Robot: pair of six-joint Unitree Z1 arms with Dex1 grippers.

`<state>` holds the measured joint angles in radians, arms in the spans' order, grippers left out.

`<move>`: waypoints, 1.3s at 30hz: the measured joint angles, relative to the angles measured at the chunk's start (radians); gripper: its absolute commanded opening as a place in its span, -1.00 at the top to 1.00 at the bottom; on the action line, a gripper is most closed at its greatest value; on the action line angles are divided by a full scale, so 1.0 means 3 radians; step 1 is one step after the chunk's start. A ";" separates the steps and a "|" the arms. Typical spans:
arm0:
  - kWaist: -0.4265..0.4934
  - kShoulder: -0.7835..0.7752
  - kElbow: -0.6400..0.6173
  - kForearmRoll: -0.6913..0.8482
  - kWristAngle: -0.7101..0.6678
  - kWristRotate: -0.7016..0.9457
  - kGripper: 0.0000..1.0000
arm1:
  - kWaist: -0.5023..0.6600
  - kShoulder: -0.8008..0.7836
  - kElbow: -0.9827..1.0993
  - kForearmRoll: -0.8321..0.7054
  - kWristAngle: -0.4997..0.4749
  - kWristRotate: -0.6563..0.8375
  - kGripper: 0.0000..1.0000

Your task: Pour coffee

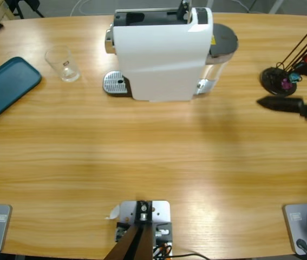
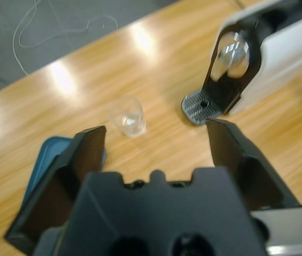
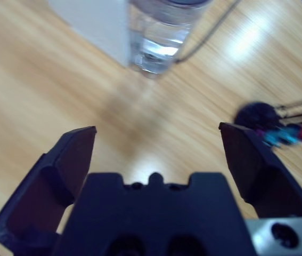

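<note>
Wood grain runs the length of the long table [image 1: 153, 157], and most of it is bare. Toward the far edge stands the white coffee machine [image 1: 161, 54], its metal drip grate [image 1: 114, 83] jutting out on one side and a clear water tank [image 3: 158, 32] on the other. The small clear glass [image 1: 63, 63] stands apart from the grate, between it and a teal tray [image 1: 4, 88] that lies near the table's end. At the opposite end sits a black stand [image 1: 276, 80] with thin rods and some coloured bits.

From its own wrist camera, the left pincer [image 2: 156, 146] is spread wide with nothing in it, looking down at the glass, the tray corner and the grate. The right pincer [image 3: 156, 154] is likewise spread and empty, hanging over bare wood near the water tank and the black stand. In the overhead view the tip of one pincer shows in the top left corner, and another dark pincer at the edge beside that stand; by its neighbours I take it for the right one.

Nothing is poured yet; the glass is not under the spout. My worry is the glass itself: thin, light, see-through and easy to tip if a jaw clips its rim on the way in, or to slip if pinched off-centre. Set down short of the grate, it would miss the stream. The right arm, close to those rods, could snag them if it swings.
</note>
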<state>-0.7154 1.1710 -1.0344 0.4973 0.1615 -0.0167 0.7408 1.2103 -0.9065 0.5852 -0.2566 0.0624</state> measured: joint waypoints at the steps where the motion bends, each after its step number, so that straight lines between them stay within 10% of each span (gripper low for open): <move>1: -0.0023 -0.0024 0.0086 -0.0050 0.0018 0.0000 -0.67 | -0.0097 0.0089 -0.0093 0.0085 -0.0108 0.0084 -0.77; 6: -0.0053 -0.0172 0.0437 -0.0182 0.0066 0.0000 -0.90 | -0.0704 -0.0017 -0.0217 -0.0068 -0.0244 0.0823 -0.82; 9: -0.0055 -0.0163 0.0458 -0.0182 0.0066 -0.0051 -0.87 | -0.0955 -0.0046 -0.0201 -0.0142 0.0038 0.0784 -0.45; 17: -0.0170 -0.0163 0.0692 -0.0188 0.0066 -0.0213 -0.87 | -0.1563 -0.0382 0.0262 -0.0232 0.0113 0.0710 -0.45; 39: -0.0260 -0.0167 0.0824 -0.0281 0.0066 -0.0237 -0.86 | -0.1835 0.0120 0.0680 -0.1243 0.0191 0.0663 -0.38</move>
<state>-0.7935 1.1209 -0.7874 0.4131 0.1813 -0.0880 0.1902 1.2462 -0.7024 0.2123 -0.1994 0.2613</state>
